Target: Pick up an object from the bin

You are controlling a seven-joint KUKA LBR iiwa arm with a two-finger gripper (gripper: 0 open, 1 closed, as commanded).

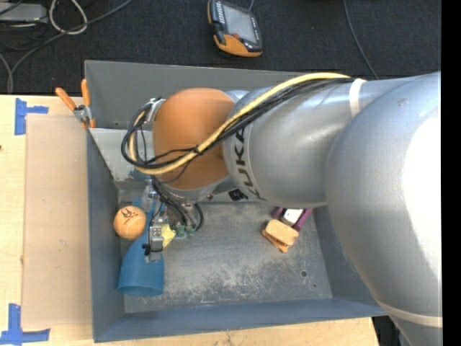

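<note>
At the bin's (216, 316) left, arm (302, 150) bends down — above blue cup (140, 274).

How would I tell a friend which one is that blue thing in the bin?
Start at the grey bin and go to its lower left corner in the picture. The blue cup lies there, just below a small orange ball; it is the only blue thing inside.
</note>
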